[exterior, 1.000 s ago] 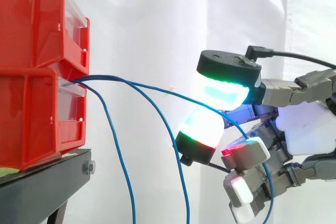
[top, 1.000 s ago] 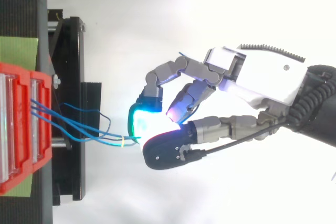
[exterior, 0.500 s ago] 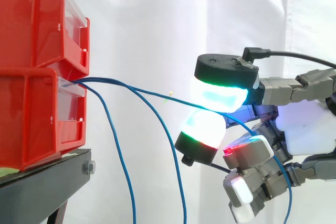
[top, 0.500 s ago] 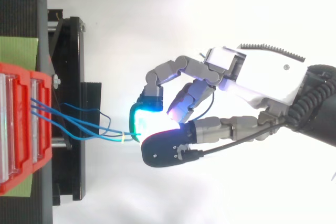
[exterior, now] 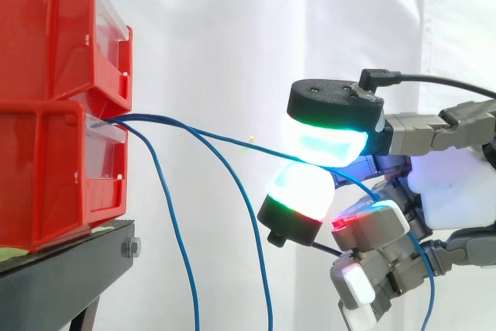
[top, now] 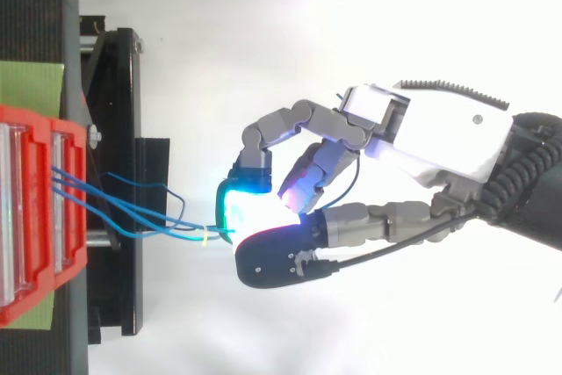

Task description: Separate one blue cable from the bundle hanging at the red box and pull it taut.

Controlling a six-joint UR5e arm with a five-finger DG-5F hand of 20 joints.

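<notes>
Two stacked red bins (exterior: 54,106) sit on a black stand (exterior: 62,277) at the left. Several blue cables (top: 132,212) come out of the lower bin's front. One blue cable (exterior: 225,139) runs rightward, nearly straight and sloping slightly down, to my hand (exterior: 457,191). There it is pinched between two glowing pads (exterior: 329,141). Its loose tail drops behind the fingers at the lower right. Two other blue cables (exterior: 178,253) hang down freely between the bins and the hand. In the top view, the hand (top: 439,133) holds the cable just right of a small yellow tag (top: 204,236).
A white curtain fills the background. The black stand's frame (top: 114,173) juts toward the hand below the bins. A green pad (top: 31,85) lies on the stand beside the bins.
The pinching pads crept slightly toward the bins. The held cable's arc flattened into a straighter line. Its loose tail slid right behind the fingers, and the hanging cables swung a little left.
</notes>
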